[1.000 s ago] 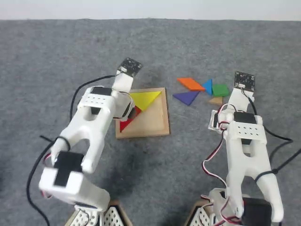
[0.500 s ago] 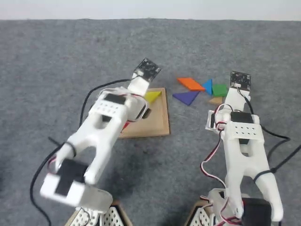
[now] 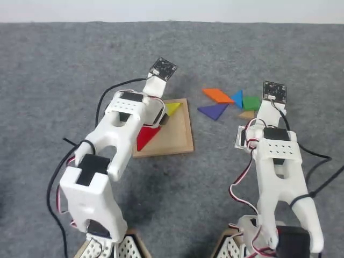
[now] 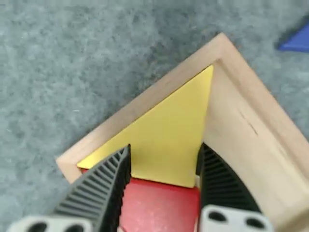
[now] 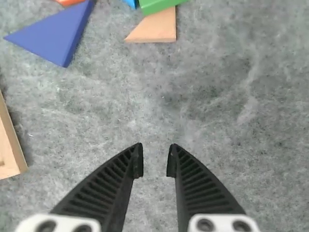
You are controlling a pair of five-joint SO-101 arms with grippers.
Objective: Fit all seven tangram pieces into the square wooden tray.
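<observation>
The square wooden tray point(image 3: 186, 135) holds a yellow triangle point(image 3: 173, 108) in its far corner and a red triangle point(image 3: 144, 137) beside it. My left gripper point(image 4: 164, 162) hangs open just above the tray. Its fingers point(image 4: 118, 169) straddle the yellow triangle point(image 4: 169, 130) where it meets the red triangle point(image 4: 154, 208), and they grip nothing. My right gripper point(image 5: 154, 162) is narrowly open over bare carpet, short of the loose pieces. Those are a blue-purple triangle point(image 5: 55, 34), a tan piece point(image 5: 154, 28) and a green square point(image 5: 157, 5).
Right of the tray lies a cluster of loose pieces: an orange parallelogram point(image 3: 217, 95), a small blue triangle point(image 3: 237, 99), the green square point(image 3: 251, 102), the purple triangle point(image 3: 213, 110) and the tan piece point(image 3: 246, 114). Grey carpet covers the table around them.
The left arm has swung right and farther over the tray, now covering most of the yellow triangle and uncovering more of the red one. The right arm shifted slightly left.
</observation>
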